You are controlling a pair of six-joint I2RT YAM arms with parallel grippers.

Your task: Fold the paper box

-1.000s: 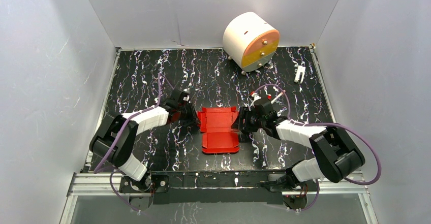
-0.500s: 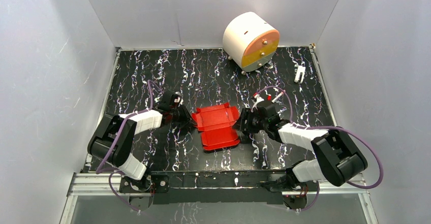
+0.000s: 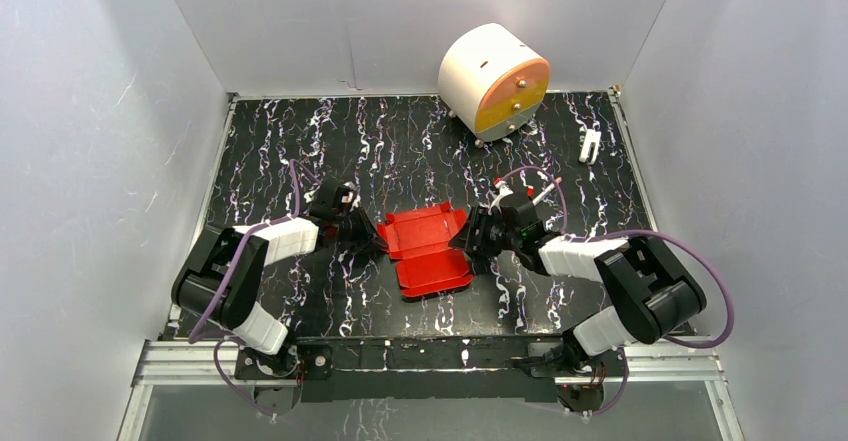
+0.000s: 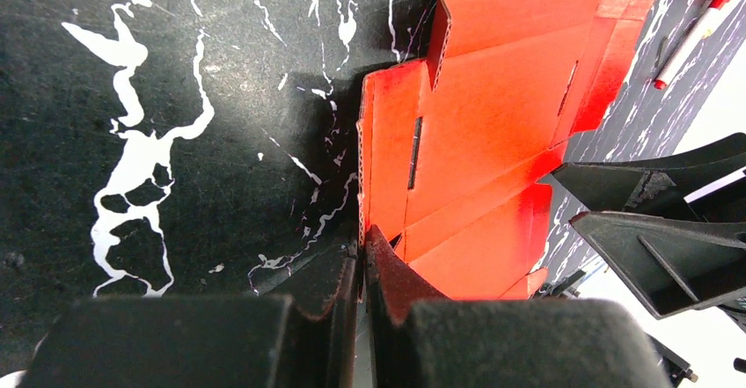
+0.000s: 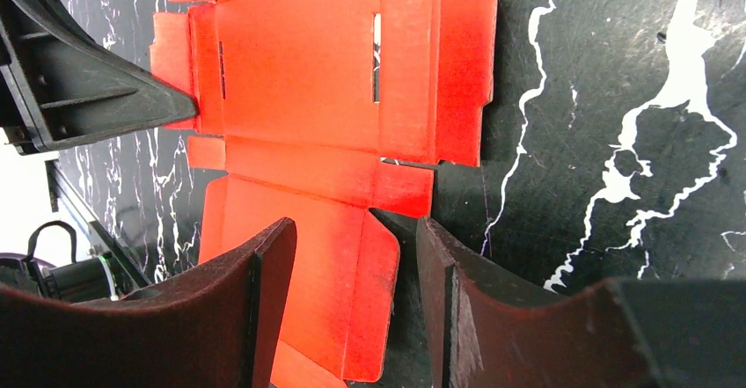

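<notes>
The paper box (image 3: 425, 248) is a bright red creased card sheet with flaps, lying partly opened on the black marbled table (image 3: 400, 141) between the two arms. My left gripper (image 3: 371, 235) is shut on the sheet's left edge; in the left wrist view the card (image 4: 493, 133) runs into the closed fingertips (image 4: 387, 269). My right gripper (image 3: 470, 245) stands open at the sheet's right side. In the right wrist view a rounded side flap (image 5: 374, 300) of the card (image 5: 299, 80) lies between its spread fingers (image 5: 273, 274), untouched.
A large white-and-orange drum (image 3: 493, 81) stands at the back right. A small white clip (image 3: 590, 145) lies near the right wall. Red-capped white pens (image 3: 522, 193) lie just behind the right gripper; one pen (image 4: 699, 27) shows in the left wrist view. Grey walls close three sides.
My left gripper has shut on the sheet's left edge and drawn back a little to the left. The sheet has shifted and turned slightly. The right gripper has edged in toward the right flap.
</notes>
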